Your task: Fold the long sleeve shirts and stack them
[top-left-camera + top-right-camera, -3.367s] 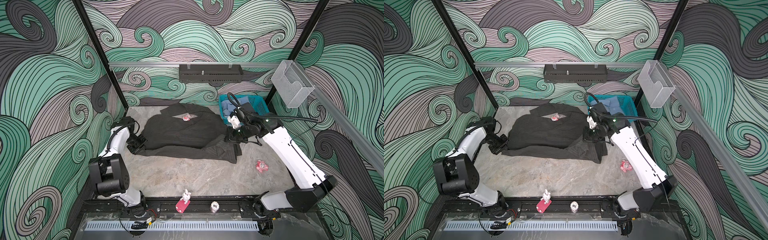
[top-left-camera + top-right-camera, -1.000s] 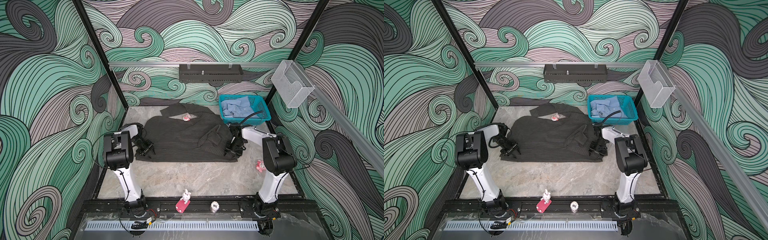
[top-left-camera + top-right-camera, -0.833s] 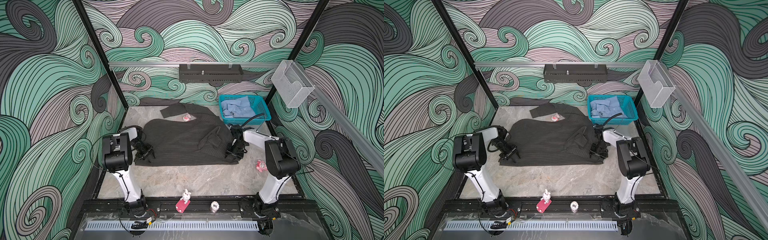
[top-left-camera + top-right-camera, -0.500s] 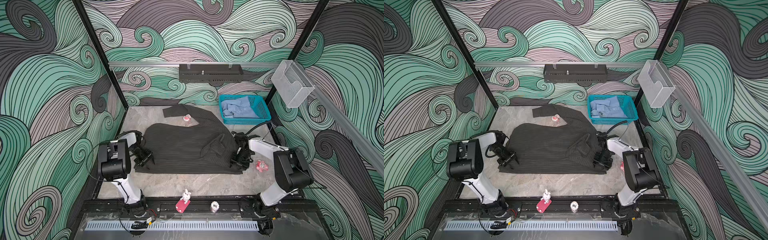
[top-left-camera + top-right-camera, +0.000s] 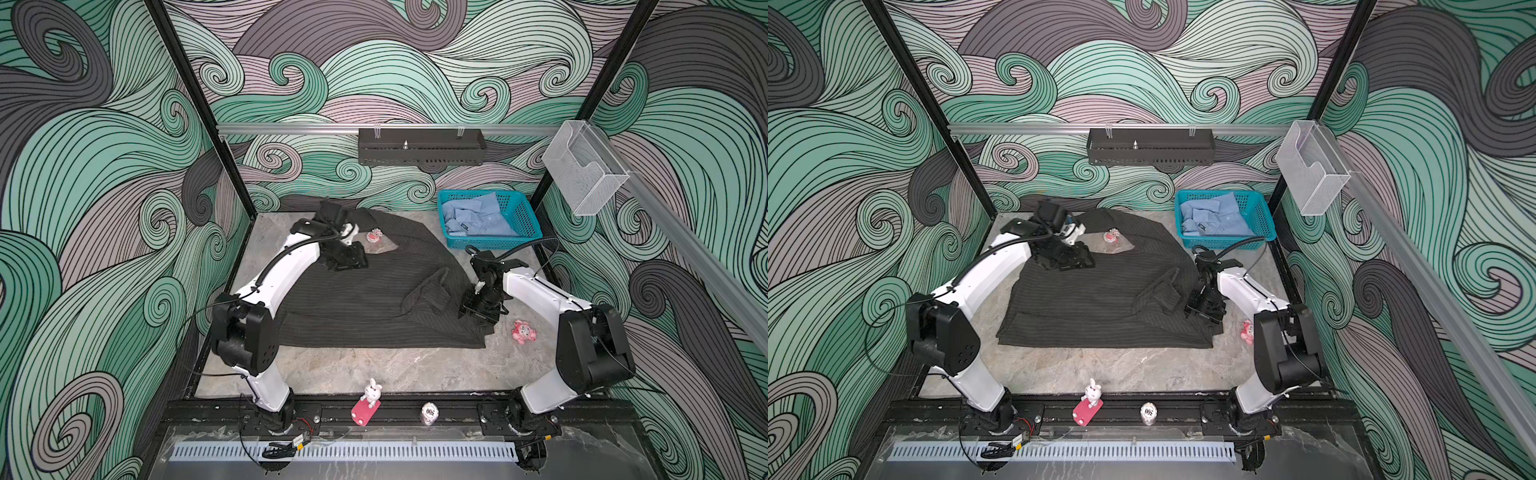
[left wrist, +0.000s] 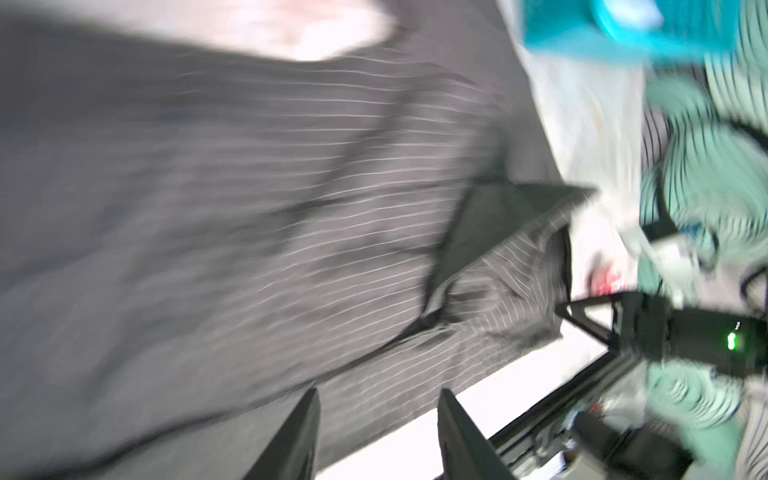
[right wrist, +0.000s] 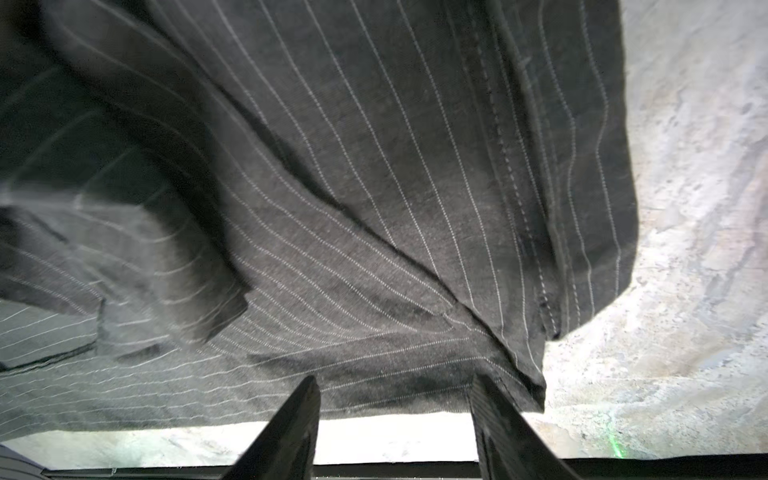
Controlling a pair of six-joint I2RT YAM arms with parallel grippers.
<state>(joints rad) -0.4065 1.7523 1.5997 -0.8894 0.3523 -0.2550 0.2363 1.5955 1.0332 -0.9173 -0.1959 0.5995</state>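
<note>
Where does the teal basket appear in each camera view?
Top view: teal basket at the far right corner of the table.
Top view: the same far right corner.
Left wrist: blurred, beyond the pinstriped shirt.
Right wrist: not in it.
Shared landmark: the pinstriped shirt.

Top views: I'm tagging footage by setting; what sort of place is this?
Probably a robot lab cell: white-and-black left arm and right arm on a black base rail, swirl-patterned panel walls boxing in a grey marbled tabletop.

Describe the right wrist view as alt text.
A dark pinstriped shirt lies rumpled on a pale marble table, filling most of the frame. The right gripper has its two dark fingers apart over the hem, gripping nothing.
</note>
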